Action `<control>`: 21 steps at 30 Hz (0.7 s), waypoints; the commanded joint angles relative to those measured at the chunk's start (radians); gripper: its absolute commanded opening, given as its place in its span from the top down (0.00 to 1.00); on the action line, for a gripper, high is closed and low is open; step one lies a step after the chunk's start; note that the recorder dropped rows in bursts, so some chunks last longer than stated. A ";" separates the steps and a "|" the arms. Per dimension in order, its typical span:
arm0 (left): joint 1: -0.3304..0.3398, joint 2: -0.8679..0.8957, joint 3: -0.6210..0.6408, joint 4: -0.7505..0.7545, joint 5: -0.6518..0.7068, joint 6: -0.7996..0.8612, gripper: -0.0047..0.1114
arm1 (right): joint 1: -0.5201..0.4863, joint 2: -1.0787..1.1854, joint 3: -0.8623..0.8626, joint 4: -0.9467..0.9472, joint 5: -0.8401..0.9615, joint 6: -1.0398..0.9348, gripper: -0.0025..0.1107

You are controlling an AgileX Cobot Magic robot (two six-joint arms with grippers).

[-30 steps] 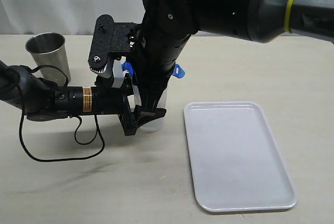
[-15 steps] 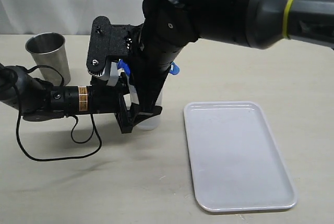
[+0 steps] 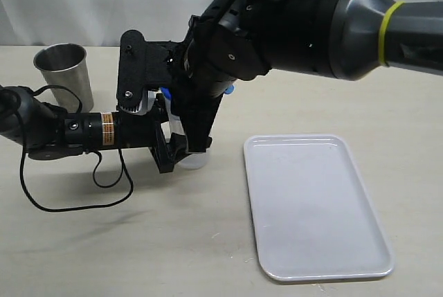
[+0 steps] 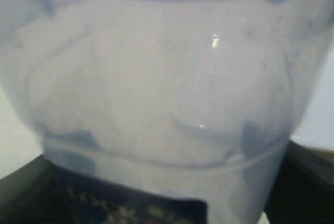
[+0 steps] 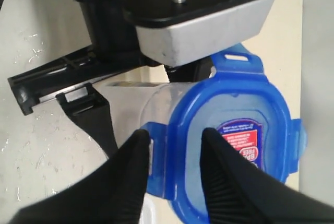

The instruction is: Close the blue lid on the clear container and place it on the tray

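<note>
The clear container stands on the table left of the tray. My left gripper reaches in from the left, its black jaws shut on the container's lower part. In the left wrist view the container fills the frame, with dark jaws at both lower corners. The blue lid sits on top of the container. My right gripper comes down from above, shut on the lid's edge, one finger outside a flap and one on the lid's top. Only blue bits of the lid show in the exterior view.
A steel cup stands at the back left. A black cable loops on the table under the left arm. The big right arm hangs over the middle of the table.
Both grippers, the container and the lid have shifted a little to the left, away from the tray. The right arm has leaned further over the container.
</note>
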 commanded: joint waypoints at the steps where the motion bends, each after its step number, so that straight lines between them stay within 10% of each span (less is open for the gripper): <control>1: -0.004 -0.024 0.000 0.098 -0.105 0.028 0.96 | -0.024 0.075 0.072 0.023 0.063 -0.041 0.65; 21: -0.004 -0.024 0.000 0.118 -0.105 0.028 0.96 | -0.024 0.054 0.124 -0.067 0.050 -0.069 0.62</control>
